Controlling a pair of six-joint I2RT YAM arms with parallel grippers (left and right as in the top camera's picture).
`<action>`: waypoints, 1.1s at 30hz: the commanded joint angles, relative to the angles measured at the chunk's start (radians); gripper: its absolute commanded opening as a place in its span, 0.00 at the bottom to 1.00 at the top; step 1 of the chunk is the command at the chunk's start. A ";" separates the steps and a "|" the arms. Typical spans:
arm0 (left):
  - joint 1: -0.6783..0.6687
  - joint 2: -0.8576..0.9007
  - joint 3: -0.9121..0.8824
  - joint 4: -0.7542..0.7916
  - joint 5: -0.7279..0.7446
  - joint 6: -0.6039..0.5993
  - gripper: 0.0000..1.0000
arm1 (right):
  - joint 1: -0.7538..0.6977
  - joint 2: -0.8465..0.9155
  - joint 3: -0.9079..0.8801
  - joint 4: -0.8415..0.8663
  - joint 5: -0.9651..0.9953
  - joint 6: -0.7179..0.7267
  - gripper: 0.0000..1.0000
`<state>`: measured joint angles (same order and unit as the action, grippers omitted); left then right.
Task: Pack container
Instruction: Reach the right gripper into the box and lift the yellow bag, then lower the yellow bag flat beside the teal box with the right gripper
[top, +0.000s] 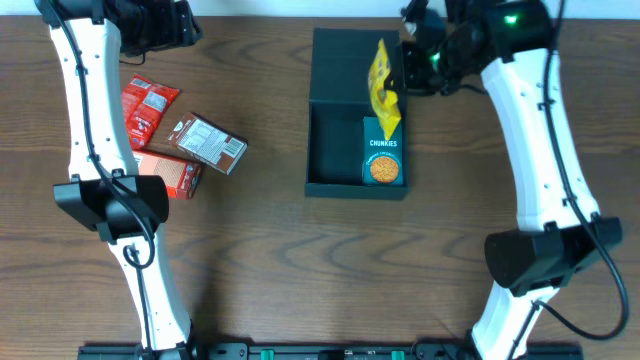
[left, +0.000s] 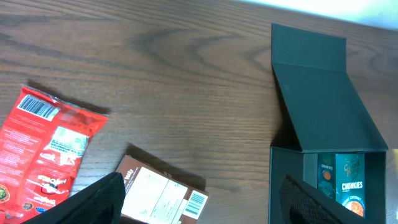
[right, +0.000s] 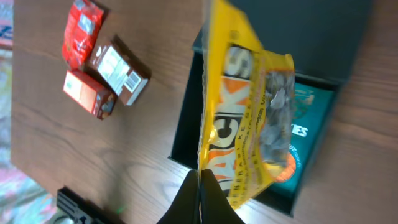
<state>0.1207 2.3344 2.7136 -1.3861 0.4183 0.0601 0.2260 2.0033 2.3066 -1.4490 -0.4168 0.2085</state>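
Second snack over the container
My right fingers (right: 185, 202) pinch the yellow bag (right: 249, 118) above the open container (top: 335, 140) on the counter (top: 270, 250); the Chunkies carton (top: 383, 160) is inside, and my left fingers (left: 102, 202) gape, empty. The red bag (top: 145, 108), brown carton (top: 208, 142) and orange carton (top: 165, 172) are left to pack.

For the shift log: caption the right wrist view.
Right gripper pinches a yellow plastic snack bag over the open dark cardboard box holding a teal Chunkies carton.

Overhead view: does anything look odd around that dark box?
The yellow plastic snack bag dangles askew over the dark square cardboard box, pinched by one edge in the right tool, unlike the teal Chunkies carton resting inside.
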 joint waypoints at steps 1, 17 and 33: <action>-0.001 -0.025 -0.002 0.000 -0.001 0.016 0.81 | 0.021 -0.008 0.060 -0.035 0.054 0.073 0.02; -0.001 -0.025 -0.002 -0.009 0.000 0.015 0.81 | 0.252 -0.007 0.061 -0.103 0.505 1.047 0.02; -0.001 -0.025 -0.002 -0.008 0.000 0.015 0.80 | 0.393 0.000 -0.171 -0.012 0.543 1.843 0.02</action>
<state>0.1207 2.3344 2.7136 -1.3899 0.4187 0.0605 0.6067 2.0026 2.1654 -1.4845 0.1120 1.9438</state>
